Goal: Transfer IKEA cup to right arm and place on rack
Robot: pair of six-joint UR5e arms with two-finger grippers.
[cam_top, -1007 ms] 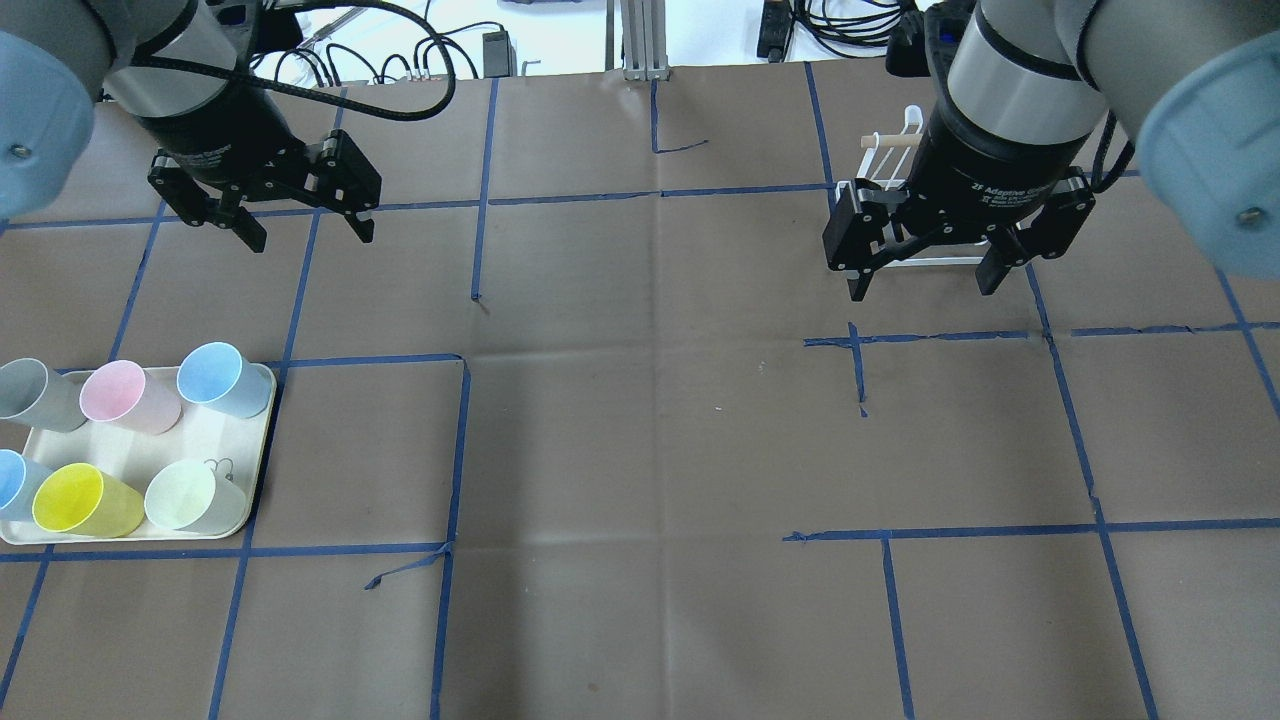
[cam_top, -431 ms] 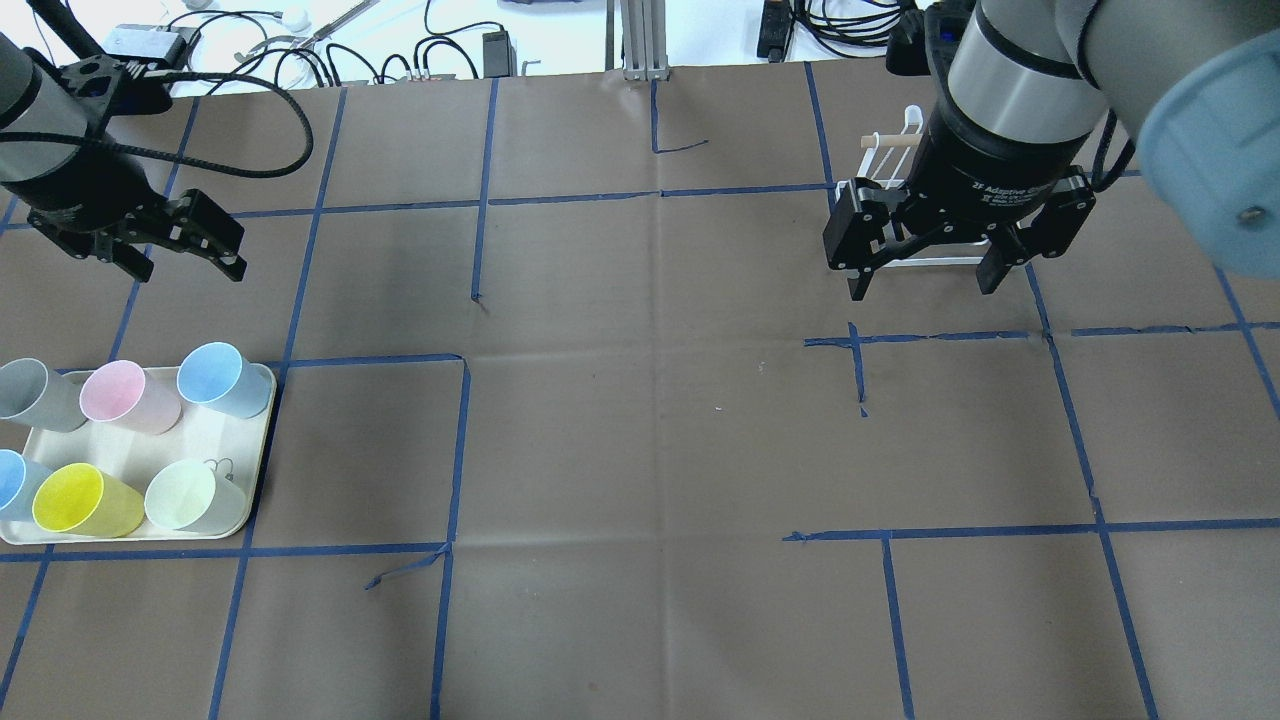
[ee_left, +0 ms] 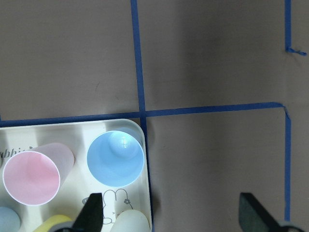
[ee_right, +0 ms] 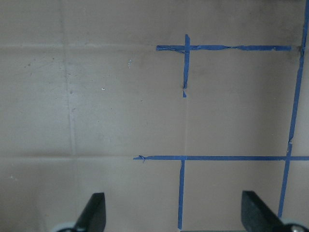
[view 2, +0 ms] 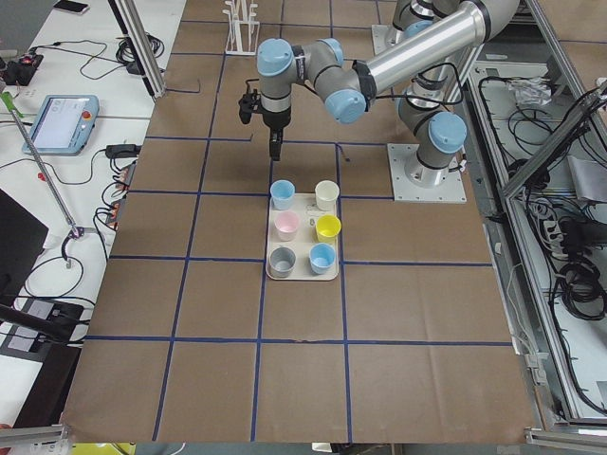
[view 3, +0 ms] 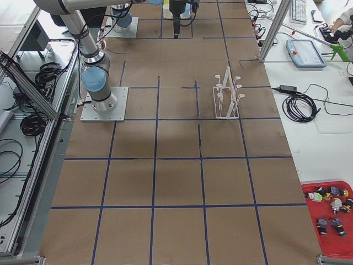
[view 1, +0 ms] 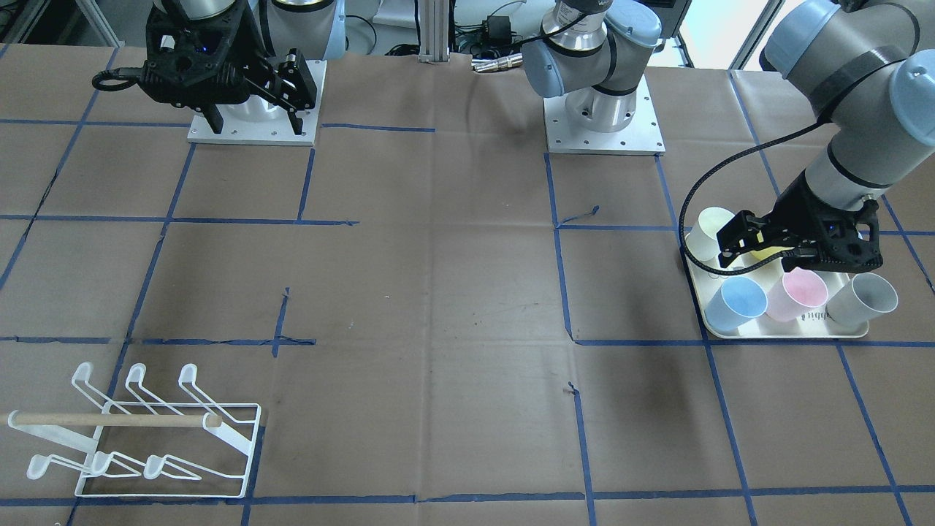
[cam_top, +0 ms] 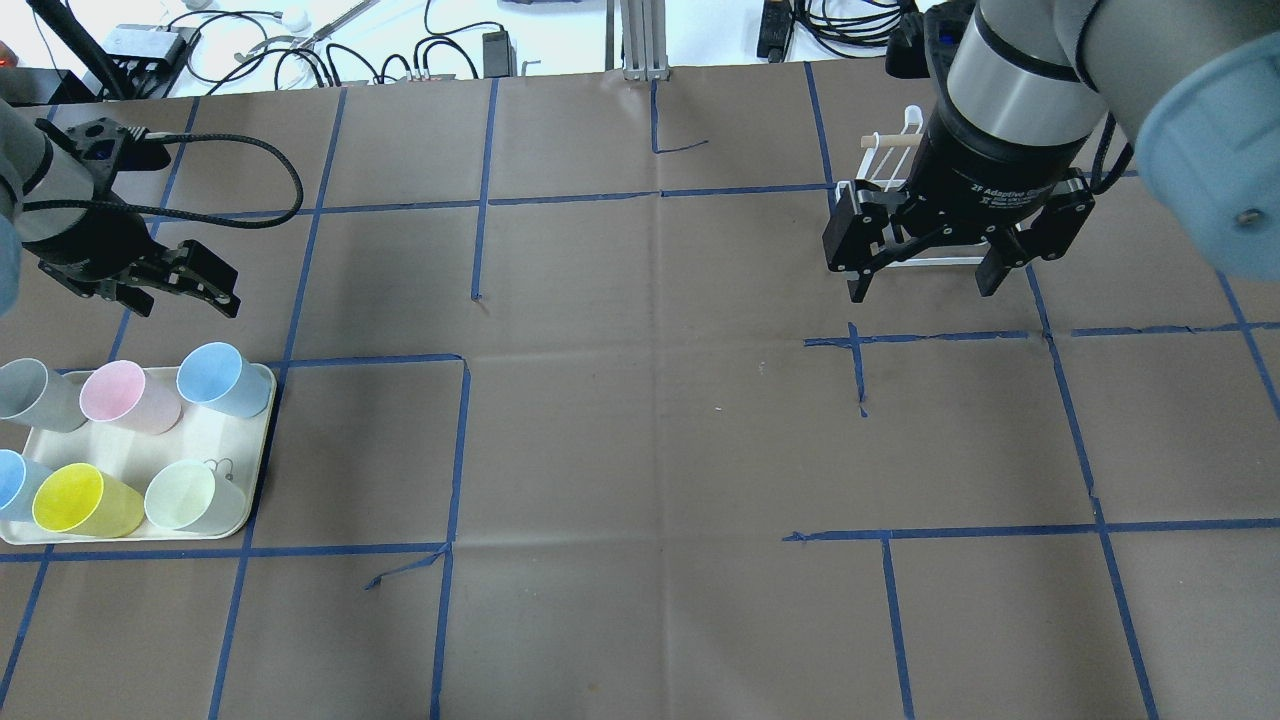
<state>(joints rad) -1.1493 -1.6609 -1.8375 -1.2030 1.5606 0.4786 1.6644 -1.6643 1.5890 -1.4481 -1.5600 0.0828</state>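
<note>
Six cups point(cam_top: 120, 392) in the tray point(cam_top: 262, 440) at the table point(cam_top: 640, 430) edge's eight o'clock, none gripped. Approach stage: left gripper point(cam_top: 183, 298) spread, hovering toward the blue cup's point(cam_top: 215, 378) twelve o'clock. Next: lower over one rim, pinch. Right gripper point(cam_top: 922, 285) spread too; rack point(view 1: 109, 419) at two o'clock.

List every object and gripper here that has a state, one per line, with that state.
Left gripper: open, empty.
Right gripper: open, empty.
Cups: all six upright, mouths up, on the tray.
Rack: standing, no cup on it.
</note>
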